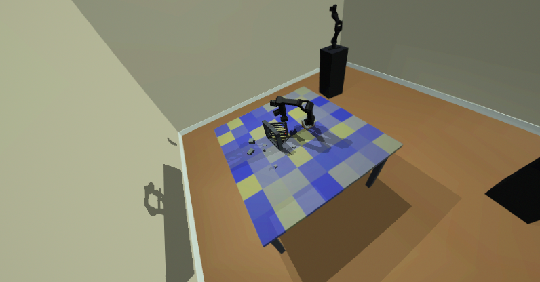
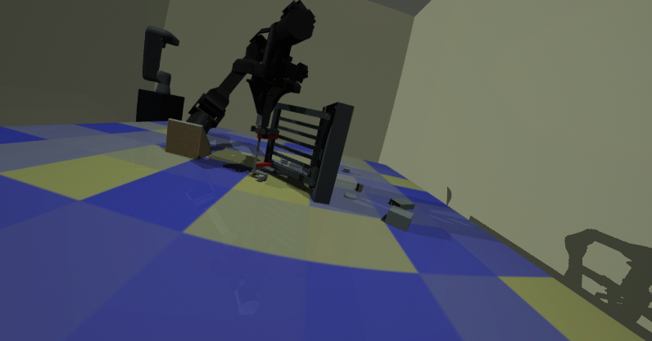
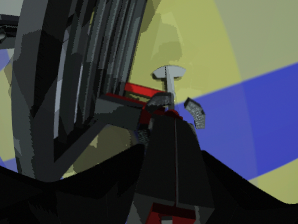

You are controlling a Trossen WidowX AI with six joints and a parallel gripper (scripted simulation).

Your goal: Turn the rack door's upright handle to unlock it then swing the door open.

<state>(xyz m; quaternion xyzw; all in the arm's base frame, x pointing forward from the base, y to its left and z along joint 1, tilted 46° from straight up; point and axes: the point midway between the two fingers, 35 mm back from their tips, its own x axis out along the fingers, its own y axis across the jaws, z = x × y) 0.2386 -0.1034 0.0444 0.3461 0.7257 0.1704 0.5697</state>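
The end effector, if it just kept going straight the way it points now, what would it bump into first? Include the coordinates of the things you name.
Probably the upper red bracket (image 2: 268,136) on the handle (image 2: 257,150) (image 3: 169,89), right below the end effector (image 1: 287,127) (image 2: 261,129) (image 3: 169,155); the exact gap is unclear.

Low blocks obstruct passage beyond the frame, with gaps between them.

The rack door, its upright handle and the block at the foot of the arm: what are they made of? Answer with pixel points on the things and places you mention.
The rack door (image 2: 299,143) looks like dark painted metal or plastic, judging by its dull grey bars. The upright handle (image 2: 256,153) (image 3: 170,92) seems to be smooth metal, pale grey and thin, though plastic is possible. The block (image 2: 183,140) looks like unvarnished wood or cardboard: matte brown sides.
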